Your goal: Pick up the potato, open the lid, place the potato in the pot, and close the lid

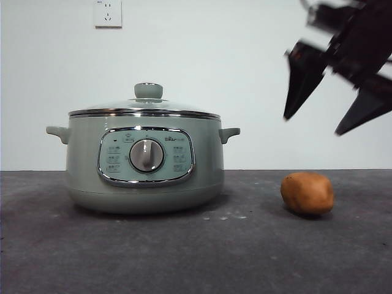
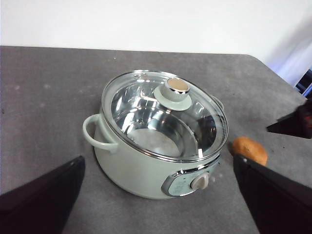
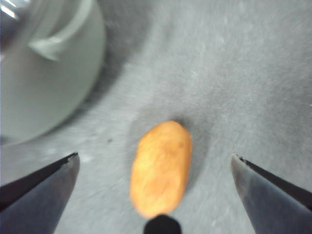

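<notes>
- Right claw (image 1: 340,119) is seen spread wide above the potato (image 1: 307,193), partly cut off at the frame edge.
- Left claw (image 2: 156,195) is held spread, apart from the pot (image 1: 144,165).
- Lid (image 1: 144,108) is seated on the pot.
- Potato lies on the surface (image 1: 196,257), blurred in the right wrist view.

The pot (image 1: 144,165) at centre left of the front frame is pale sage green, with a chrome-framed panel and a silver dial (image 1: 147,155). Its lid (image 1: 144,109) is clear glass with a shiny steel rim and a sage knob. The potato (image 1: 307,193) at lower right is orange-brown and plain. The tabletop (image 1: 196,257) is dark grey and faintly mottled. The wall (image 1: 245,73) is white, with a white socket (image 1: 108,13) at upper left. The right gripper (image 1: 331,113) at upper right has black jaws.
</notes>
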Action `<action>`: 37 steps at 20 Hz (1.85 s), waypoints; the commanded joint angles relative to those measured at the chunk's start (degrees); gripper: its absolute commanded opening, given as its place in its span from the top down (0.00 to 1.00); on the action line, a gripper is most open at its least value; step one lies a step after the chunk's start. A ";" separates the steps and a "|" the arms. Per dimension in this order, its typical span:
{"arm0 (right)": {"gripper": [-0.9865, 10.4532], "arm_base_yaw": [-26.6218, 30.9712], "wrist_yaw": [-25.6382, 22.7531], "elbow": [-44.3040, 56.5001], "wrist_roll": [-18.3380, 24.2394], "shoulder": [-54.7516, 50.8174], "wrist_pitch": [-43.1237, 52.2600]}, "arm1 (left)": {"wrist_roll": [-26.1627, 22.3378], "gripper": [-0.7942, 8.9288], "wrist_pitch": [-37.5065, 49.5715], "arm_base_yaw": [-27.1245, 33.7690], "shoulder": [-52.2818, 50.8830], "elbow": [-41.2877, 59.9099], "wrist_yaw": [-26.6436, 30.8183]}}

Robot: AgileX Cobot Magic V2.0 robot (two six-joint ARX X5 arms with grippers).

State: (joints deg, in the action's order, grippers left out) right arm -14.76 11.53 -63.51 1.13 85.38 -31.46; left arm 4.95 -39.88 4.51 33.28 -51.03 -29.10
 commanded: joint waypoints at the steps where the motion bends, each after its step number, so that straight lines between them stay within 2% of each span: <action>1: 0.28 -1.42 -1.86 -2.86 1.03 5.31 -0.26 | -0.48 0.29 0.11 -0.13 0.42 -0.13 -0.09; 6: 0.29 -2.56 -4.61 -4.15 1.03 12.74 -2.23 | -0.48 0.29 0.11 -0.13 1.18 -0.13 -0.07; 9: 0.37 -2.56 -4.72 -4.13 1.16 15.26 -3.32 | -0.50 0.29 0.11 -0.13 1.40 -0.13 -0.07; 12: 0.39 -2.56 -4.74 -4.11 1.03 16.41 -3.54 | -0.50 0.29 0.09 -0.13 1.92 -0.13 -0.09; 15: 0.75 -2.56 -4.44 -4.11 1.05 16.65 -3.69 | -0.48 0.30 0.09 -0.13 2.10 -0.13 -0.09; 17: 0.89 -2.56 -4.15 -4.11 1.07 16.65 -4.04 | -0.50 0.30 0.11 -0.13 2.38 -0.13 -0.07; 18: 0.93 -2.56 -3.26 -4.11 1.09 16.65 -4.15 | -0.50 0.30 0.09 -0.13 2.62 -0.13 -0.09; 20: 0.93 -2.56 -1.86 -4.11 1.05 16.65 -4.11 | -0.48 0.30 0.09 -0.13 3.28 -0.13 -0.11; 26: 0.93 -2.54 -1.86 -4.17 1.09 14.60 -4.17 | -0.55 0.30 0.17 -0.20 5.33 -0.15 -2.80; 31: 0.93 -2.54 -1.86 -4.17 1.11 3.80 -6.62 | -2.60 0.30 1.79 -2.56 9.53 -2.51 -2.78; 35: 0.93 -2.54 -1.81 -4.17 1.95 -7.02 -10.21 | -4.37 0.30 1.73 -6.80 17.75 -11.04 -1.44; 37: 0.93 -2.54 -0.15 -4.17 1.95 -12.48 -11.98 | -6.21 0.30 1.03 -9.79 23.50 -16.72 0.87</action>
State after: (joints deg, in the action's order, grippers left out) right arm -17.19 11.00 -67.70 2.63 73.43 -43.38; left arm 0.45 -38.98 -5.04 56.14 -67.44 -28.38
